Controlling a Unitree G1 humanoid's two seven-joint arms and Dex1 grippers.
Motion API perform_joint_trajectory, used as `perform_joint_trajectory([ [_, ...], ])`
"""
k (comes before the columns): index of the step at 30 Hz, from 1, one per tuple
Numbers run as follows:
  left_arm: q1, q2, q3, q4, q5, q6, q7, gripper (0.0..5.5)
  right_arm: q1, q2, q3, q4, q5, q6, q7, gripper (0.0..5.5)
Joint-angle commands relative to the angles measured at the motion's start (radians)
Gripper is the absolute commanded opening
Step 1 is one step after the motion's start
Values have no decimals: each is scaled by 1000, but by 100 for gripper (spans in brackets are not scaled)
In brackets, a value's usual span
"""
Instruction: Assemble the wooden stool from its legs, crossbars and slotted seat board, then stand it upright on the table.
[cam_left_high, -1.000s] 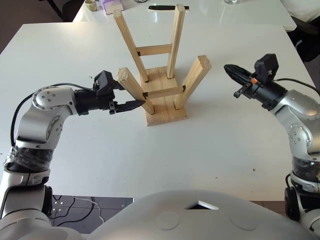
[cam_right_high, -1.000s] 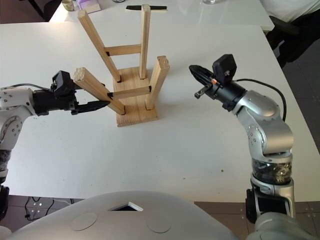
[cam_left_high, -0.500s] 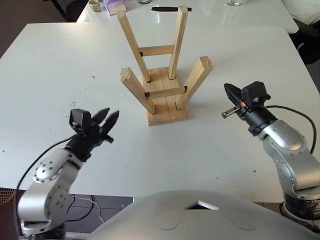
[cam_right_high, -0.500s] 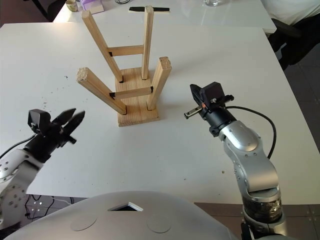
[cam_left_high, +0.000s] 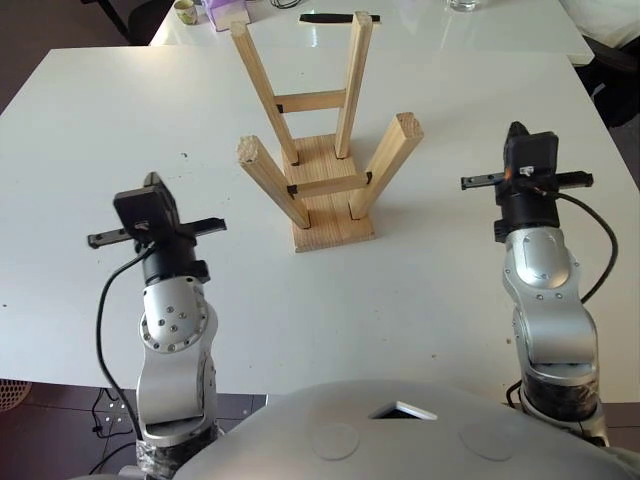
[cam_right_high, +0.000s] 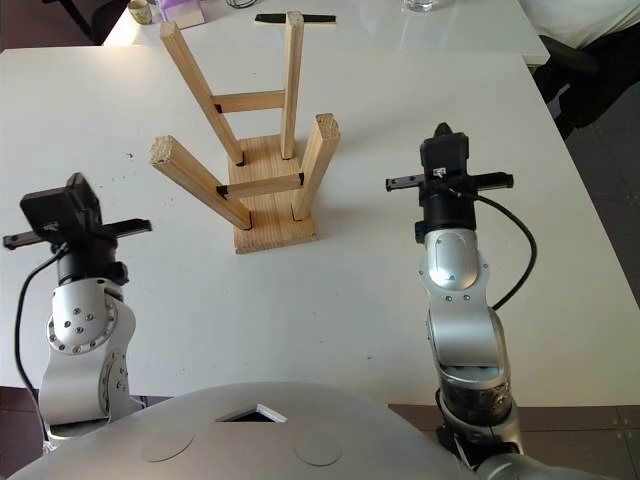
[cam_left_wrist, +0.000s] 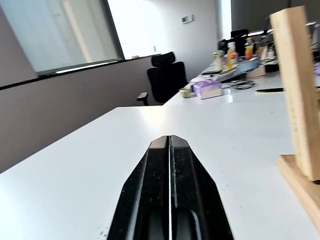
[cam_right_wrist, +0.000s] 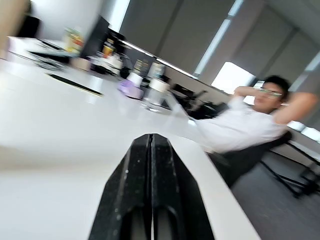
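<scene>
The wooden stool (cam_left_high: 335, 225) rests upside down on its seat board in the middle of the white table (cam_left_high: 90, 120), all legs pointing up. Two crossbars (cam_left_high: 310, 100) (cam_left_high: 328, 185) join the legs in pairs. The near-left leg (cam_left_high: 272, 183) and near-right leg (cam_left_high: 385, 165) lean outward. My left gripper (cam_left_wrist: 169, 140) is shut and empty, well left of the stool near the table's front, with one leg (cam_left_wrist: 300, 90) and the seat board's edge (cam_left_wrist: 300, 185) off to its side. My right gripper (cam_right_wrist: 151, 136) is shut and empty, right of the stool (cam_left_high: 517, 132).
A black strip (cam_left_high: 335, 17) lies on the far table beyond the stool, with a cup (cam_left_high: 183, 10) and a purple box (cam_left_high: 222, 10) to its left. Open white tabletop lies on both sides of the stool and in front of it.
Both arms have moved outward from the stool, forearms now upright. The left gripper, open half a second ago, has shut. The stool has not moved.
</scene>
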Motion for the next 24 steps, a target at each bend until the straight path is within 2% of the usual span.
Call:
perform_joint_trajectory([
  [1, -29, 3, -139, -27, -47, 26, -117, 2, -21, 47, 133, -52, 74, 12, 118, 0],
  [3, -69, 69, -365, -23, -106, 5, -295, 2, -76, 53, 264, -57, 141, -33, 239, 0],
  [4, -95, 76, -401, -9, -142, 4, -351, 2, -105, 48, 318, -48, 166, -51, 299, 0],
  [7, -121, 93, -414, 4, -205, 40, -428, 2, -152, 30, 358, -31, 224, -50, 405, 0],
  [12, -106, 100, -381, 5, -169, 22, -381, 2, -125, 9, 345, -45, 249, -19, 421, 0],
  [15, -124, 78, -286, -7, -137, 32, -312, 2, -78, -11, 280, -82, 229, 0, 387, 0],
  [20, -85, 142, -7, -9, -160, 32, -333, 2, 26, -52, -105, -94, 115, -59, 235, 0],
  [22, -99, 157, 102, 17, -242, 33, -386, 2, -41, -49, -202, -57, 139, -84, 226, 0],
  [24, -226, 173, 269, 90, -376, 73, -398, 2, -183, -36, -244, 10, 226, -75, 271, 0],
])
